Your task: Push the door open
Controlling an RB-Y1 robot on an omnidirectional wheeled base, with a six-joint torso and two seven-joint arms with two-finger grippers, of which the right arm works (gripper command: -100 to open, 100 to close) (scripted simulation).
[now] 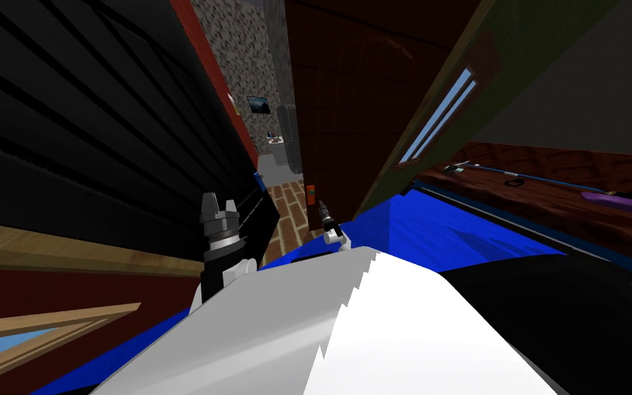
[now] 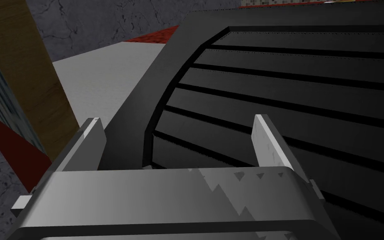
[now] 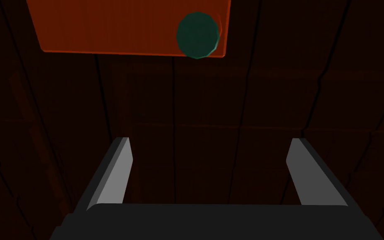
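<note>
The dark brown panelled door (image 1: 349, 103) stands ahead, partly swung, with an orange plate (image 1: 310, 191) near its edge. In the right wrist view the same door (image 3: 187, 108) fills the background, and the orange plate (image 3: 116, 29) carries a dark green round knob (image 3: 198, 35). My right gripper (image 3: 210, 154) is open, its fingers pointing at the door just below the plate; in the head view it is small (image 1: 322, 208) beside the door's edge. My left gripper (image 2: 178, 137) is open, held close to a black slatted panel (image 2: 291, 91); the head view shows it (image 1: 219, 206) raised at the left.
The black slatted panel (image 1: 88, 116) with a red frame edge (image 1: 212, 75) lines my left. Through the gap lie a brick floor (image 1: 293, 209) and a speckled far wall (image 1: 239, 62). A blue floor (image 1: 458, 226) and a dark wooden surface (image 1: 548, 185) with small items lie right.
</note>
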